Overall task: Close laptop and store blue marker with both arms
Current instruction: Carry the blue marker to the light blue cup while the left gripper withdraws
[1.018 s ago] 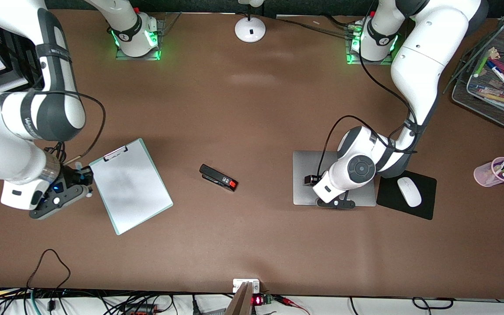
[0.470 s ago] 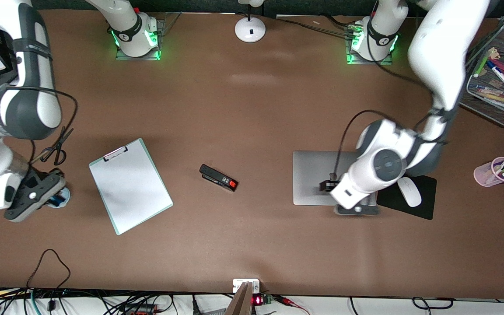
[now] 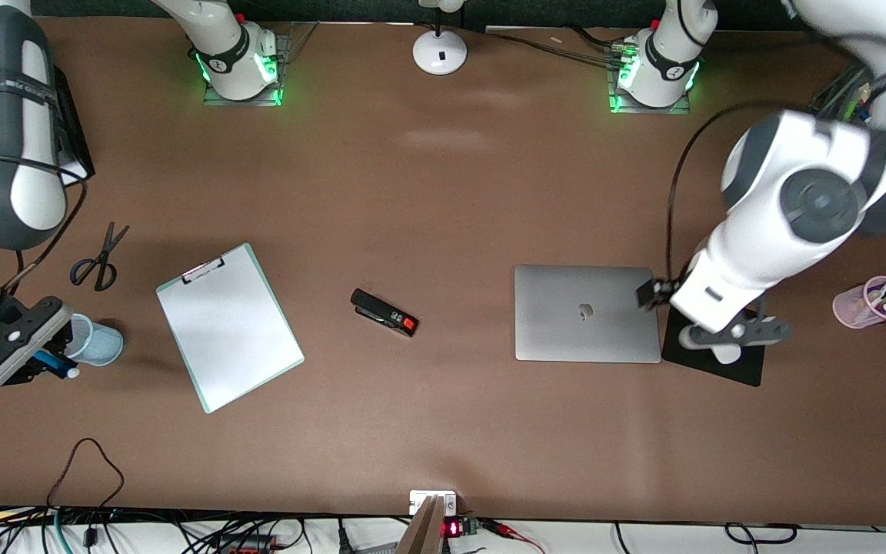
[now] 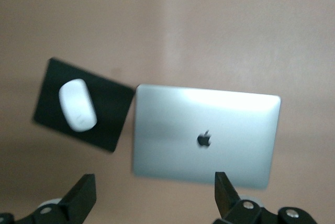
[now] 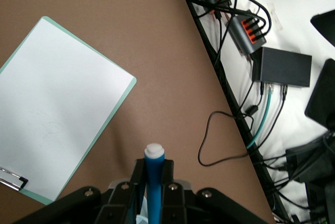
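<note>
The silver-grey laptop [image 3: 587,312] lies closed on the table, apple logo up; it also shows in the left wrist view [image 4: 204,135]. My left gripper [image 3: 731,335] hangs open and empty over the black mouse pad [image 3: 747,369] beside the laptop; its fingers [image 4: 81,200] stand wide apart. My right gripper [image 3: 43,360] is shut on the blue marker [image 3: 54,363] at the right arm's end of the table, right beside a light-blue cup [image 3: 97,341]. In the right wrist view the marker [image 5: 155,182] sticks out between the closed fingers, white tip outward.
A clipboard [image 3: 229,327], a black stapler [image 3: 384,312] and scissors [image 3: 98,260] lie on the table. A white mouse [image 4: 77,104] sits on the pad. A pink cup of pens [image 3: 877,302] stands at the left arm's end. Cables [image 5: 230,135] hang past the table edge.
My left gripper has risen off the laptop lid and swung over the mouse pad. My right gripper has carried the marker from the clipboard's edge to beside the light-blue cup.
</note>
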{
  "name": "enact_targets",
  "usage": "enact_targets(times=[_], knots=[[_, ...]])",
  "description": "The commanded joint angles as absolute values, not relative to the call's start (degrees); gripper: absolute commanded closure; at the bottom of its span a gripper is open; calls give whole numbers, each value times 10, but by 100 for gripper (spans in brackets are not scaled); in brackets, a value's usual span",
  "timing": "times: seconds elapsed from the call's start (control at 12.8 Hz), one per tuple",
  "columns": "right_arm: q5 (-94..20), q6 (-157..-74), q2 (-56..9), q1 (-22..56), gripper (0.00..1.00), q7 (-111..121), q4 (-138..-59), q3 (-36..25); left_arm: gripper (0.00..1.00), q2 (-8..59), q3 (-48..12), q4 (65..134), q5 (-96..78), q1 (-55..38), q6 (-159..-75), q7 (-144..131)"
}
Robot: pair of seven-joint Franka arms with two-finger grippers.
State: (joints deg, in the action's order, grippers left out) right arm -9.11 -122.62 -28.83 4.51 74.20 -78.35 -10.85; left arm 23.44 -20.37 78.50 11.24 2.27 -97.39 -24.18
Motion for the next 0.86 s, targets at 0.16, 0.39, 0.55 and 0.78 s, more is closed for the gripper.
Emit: enact_targets(times=[0.16, 0.39, 0.55, 0.78], knots=[[-162, -1246, -283, 11, 99, 889, -821, -99, 0, 172, -210, 745, 115, 38, -881, -222], [-216, -1245, -280, -9, 99, 1006, -849, -98, 0, 121, -212, 752, 109, 44, -824, -171], [-236, -1243, -279, -21, 99, 1078, -871, -98, 0, 106, -212, 754, 97, 55, -811, -160], [-240, -1236, -278, -38, 99, 1146, -879, -93, 0, 82, -211, 770, 55, 97, -811, -98]])
